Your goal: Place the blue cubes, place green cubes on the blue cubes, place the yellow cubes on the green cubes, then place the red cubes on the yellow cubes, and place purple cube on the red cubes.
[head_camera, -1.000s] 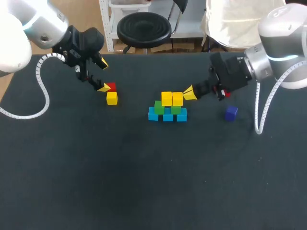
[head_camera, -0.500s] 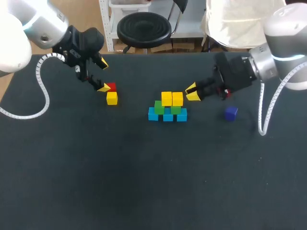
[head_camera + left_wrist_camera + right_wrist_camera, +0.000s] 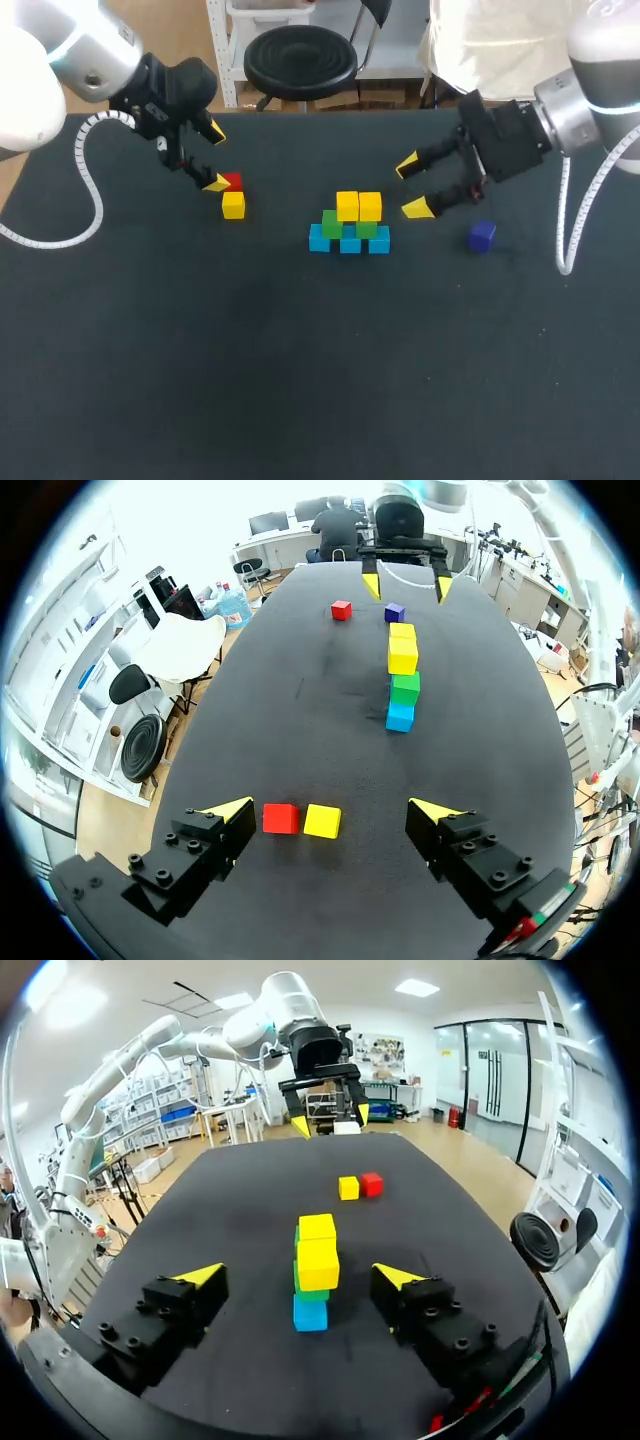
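Blue cubes (image 3: 349, 243) sit mid-way across the table (image 3: 300, 380) under two green cubes (image 3: 333, 224) and two yellow cubes (image 3: 347, 206). Your right hand (image 3: 411, 187) hovers spread just beside that stack, with the purple cube (image 3: 482, 236) near it. Your left hand (image 3: 215, 158) hangs spread by a loose yellow cube (image 3: 233, 205) and a red cube (image 3: 232, 182).

No readable text, labels, numbers or signs in any view
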`<state>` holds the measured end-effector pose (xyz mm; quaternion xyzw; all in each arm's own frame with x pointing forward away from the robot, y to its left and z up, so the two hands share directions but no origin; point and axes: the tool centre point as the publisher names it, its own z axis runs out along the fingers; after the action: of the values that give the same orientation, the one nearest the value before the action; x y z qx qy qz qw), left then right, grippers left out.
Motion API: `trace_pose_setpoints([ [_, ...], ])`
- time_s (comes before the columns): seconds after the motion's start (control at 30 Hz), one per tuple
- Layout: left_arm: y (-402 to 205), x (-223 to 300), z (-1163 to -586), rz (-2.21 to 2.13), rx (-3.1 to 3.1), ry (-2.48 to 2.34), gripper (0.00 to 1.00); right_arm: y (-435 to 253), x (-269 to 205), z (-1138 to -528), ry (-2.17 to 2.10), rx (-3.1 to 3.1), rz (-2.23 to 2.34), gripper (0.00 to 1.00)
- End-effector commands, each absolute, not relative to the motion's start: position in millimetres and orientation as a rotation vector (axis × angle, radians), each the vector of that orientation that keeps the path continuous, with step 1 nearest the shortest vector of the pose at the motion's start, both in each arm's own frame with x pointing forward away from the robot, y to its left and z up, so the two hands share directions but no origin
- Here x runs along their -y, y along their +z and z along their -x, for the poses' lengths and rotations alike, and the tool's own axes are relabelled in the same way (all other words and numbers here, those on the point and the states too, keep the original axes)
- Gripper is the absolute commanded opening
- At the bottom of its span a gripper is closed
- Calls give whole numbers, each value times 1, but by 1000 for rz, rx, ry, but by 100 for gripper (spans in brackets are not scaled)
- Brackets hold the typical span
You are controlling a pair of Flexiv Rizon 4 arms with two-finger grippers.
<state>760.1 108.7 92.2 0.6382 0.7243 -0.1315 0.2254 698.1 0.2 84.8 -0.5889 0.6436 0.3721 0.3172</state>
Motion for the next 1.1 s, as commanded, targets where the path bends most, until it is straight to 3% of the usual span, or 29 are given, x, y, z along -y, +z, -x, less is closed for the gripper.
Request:
trace_pose_setpoints([
  [0.03, 92, -110, -760, -1761, -1991, -365, 100, 88, 6, -690, 961, -1699, 1542, 100],
  [0.53, 92, -110, -760, -1761, -1991, -365, 100, 91, 11, -686, 984, -1708, 1566, 100],
  [0.87, 36, -132, -784, -1864, -2051, -372, 100, 91, 11, -686, 984, -1708, 1566, 100],
  [1.1, 30, -132, -793, -1874, -2137, -314, 100, 91, 11, -686, 984, -1708, 1566, 100],
])
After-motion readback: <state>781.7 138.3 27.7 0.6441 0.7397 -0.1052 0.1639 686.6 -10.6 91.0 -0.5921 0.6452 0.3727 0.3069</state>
